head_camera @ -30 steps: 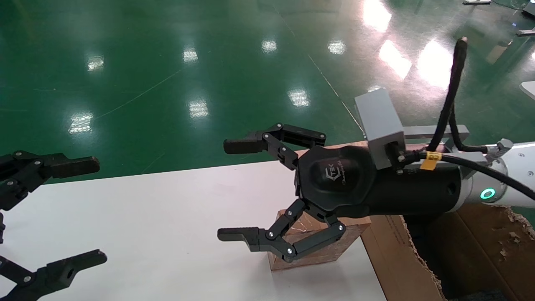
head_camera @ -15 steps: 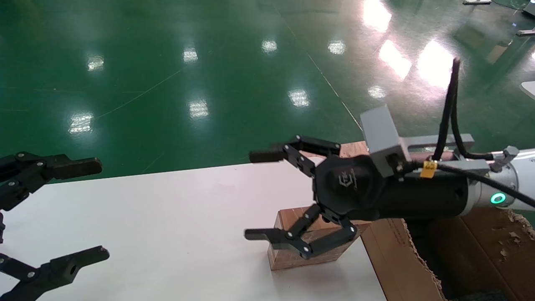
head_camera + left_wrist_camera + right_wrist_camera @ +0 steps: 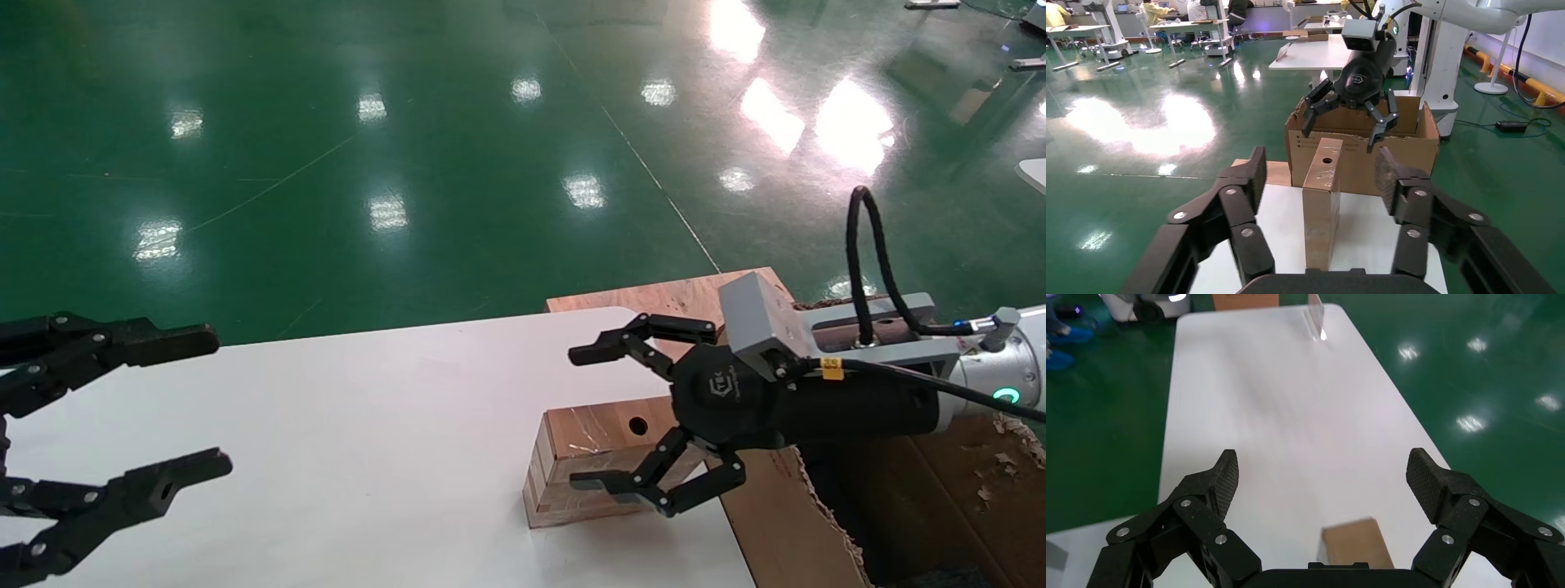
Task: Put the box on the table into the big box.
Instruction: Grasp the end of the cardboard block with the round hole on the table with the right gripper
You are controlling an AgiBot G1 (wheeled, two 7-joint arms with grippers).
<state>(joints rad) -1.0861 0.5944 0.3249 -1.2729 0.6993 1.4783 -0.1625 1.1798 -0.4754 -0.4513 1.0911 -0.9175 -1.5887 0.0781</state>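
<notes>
The right end effector, spread wide and empty, is sinking toward the small taped brown cardboard box at 4 o'clock on the white bench, glossy green floor beyond.

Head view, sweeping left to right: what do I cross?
Left gripper, open over the table → the box standing on the table → right gripper, open around the box's right end → the big box at the table's right edge.
</notes>
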